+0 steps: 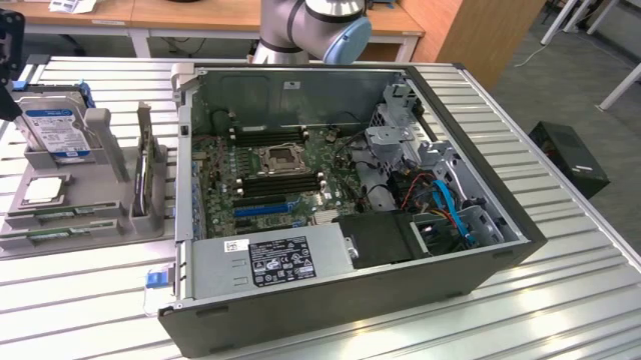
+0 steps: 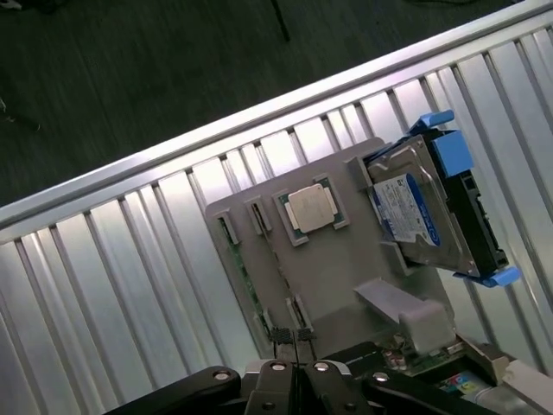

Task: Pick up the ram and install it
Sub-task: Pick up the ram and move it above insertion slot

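Note:
Two ram sticks (image 1: pixel 62 217) lie in the front slots of a grey holder (image 1: pixel 100 225) at the exterior view's left, green with small dark chips. In the wrist view a ram stick (image 2: pixel 245 278) shows as a thin green edge along the holder (image 2: pixel 337 277). My gripper (image 2: pixel 294 339) hangs above the holder, over one end of the sticks, fingers shut together with nothing between them. It also appears as a dark shape, the gripper (image 1: pixel 8 105), at the exterior view's far left. The open computer case (image 1: pixel 501 225) shows the motherboard's black memory slots (image 1: pixel 285 180).
On the holder also sit a silver processor chip (image 2: pixel 313 210) and an upright hard drive (image 2: pixel 432 216) with blue clips. The power supply (image 1: pixel 270 259) and cables (image 1: pixel 451 210) crowd the case. The ribbed metal table (image 1: pixel 561 300) lies all round.

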Robot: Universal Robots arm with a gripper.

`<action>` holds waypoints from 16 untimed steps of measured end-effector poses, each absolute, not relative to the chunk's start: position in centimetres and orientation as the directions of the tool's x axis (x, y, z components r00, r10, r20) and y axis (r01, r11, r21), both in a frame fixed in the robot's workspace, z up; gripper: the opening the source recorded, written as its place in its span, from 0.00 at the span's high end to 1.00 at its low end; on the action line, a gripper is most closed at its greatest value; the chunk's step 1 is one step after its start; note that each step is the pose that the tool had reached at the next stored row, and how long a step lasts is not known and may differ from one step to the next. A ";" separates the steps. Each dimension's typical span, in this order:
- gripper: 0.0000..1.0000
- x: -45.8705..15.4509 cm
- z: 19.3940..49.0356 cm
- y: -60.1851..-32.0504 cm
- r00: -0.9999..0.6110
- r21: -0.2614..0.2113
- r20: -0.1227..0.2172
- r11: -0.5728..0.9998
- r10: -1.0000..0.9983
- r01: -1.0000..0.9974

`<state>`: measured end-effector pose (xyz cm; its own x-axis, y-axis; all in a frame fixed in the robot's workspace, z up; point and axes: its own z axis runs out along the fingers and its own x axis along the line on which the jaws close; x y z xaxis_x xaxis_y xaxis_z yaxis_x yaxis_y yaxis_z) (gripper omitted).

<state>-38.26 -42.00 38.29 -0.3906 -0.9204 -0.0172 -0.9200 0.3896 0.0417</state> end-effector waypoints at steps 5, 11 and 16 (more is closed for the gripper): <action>0.89 -38.3 38.3 -42.0 -0.346 0.042 -0.017 0.346 -0.938 -0.937; 0.89 -38.3 38.3 -42.0 -0.293 0.042 -0.017 0.292 -0.956 -0.955; 0.89 -38.3 38.3 -42.0 -0.252 0.042 -0.017 0.251 -0.968 -0.967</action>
